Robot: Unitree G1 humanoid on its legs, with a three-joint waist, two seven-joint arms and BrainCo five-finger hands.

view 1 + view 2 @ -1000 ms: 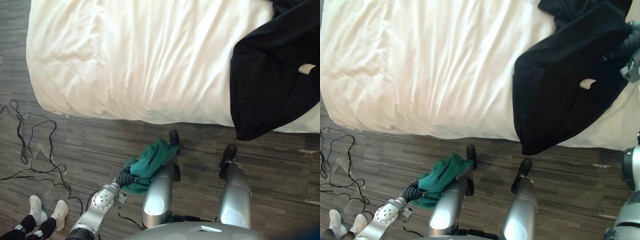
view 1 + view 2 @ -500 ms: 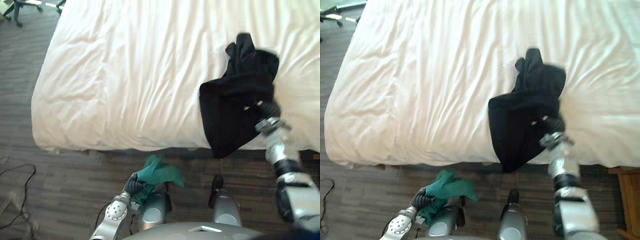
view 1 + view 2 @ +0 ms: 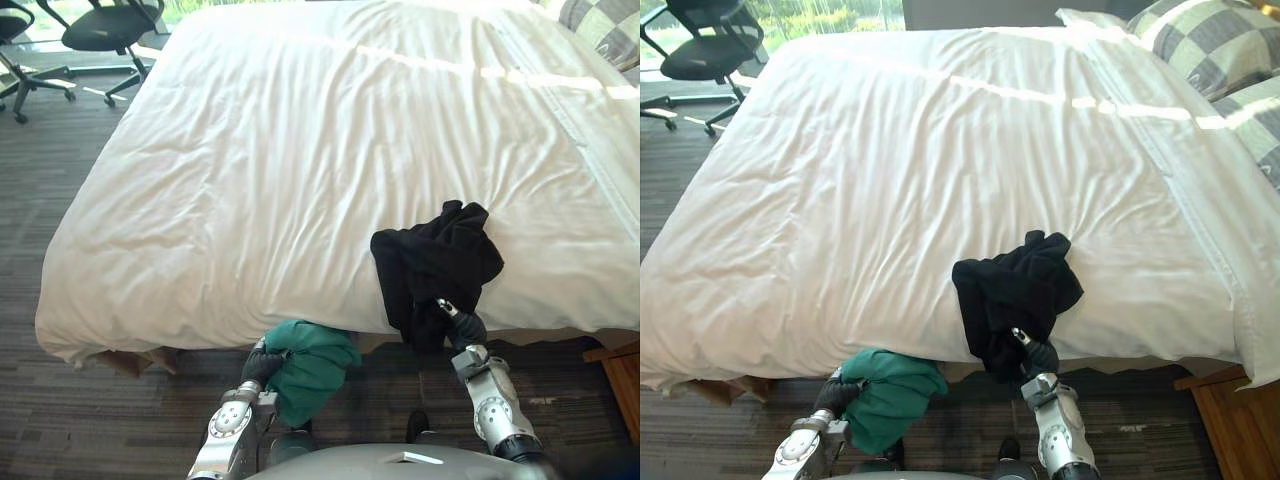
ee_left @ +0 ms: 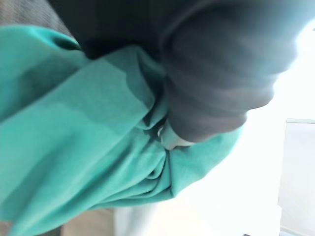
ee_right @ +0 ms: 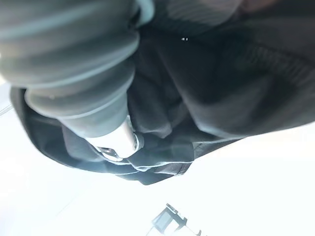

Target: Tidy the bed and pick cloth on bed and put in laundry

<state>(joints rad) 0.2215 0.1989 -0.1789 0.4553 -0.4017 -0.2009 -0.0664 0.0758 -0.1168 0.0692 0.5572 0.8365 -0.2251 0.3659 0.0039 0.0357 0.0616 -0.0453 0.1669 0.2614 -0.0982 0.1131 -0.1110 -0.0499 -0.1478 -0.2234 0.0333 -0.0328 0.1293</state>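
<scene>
Bed edge (image 3: pixel 200 320): left robot hand (image 3: pixel 262 365) clenches bunched green cloth (image 3: pixel 312 368) below it, right robot hand (image 3: pixel 463 329) clenches black cloth (image 3: pixel 435 258) draped over it.

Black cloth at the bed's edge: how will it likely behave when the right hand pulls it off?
Probably floppy: the black cloth lies crumpled in soft folds, part of it drooping over the edge of the bed by the right hand. It should sag and trail when lifted, like the green cloth hanging from the left hand.
</scene>
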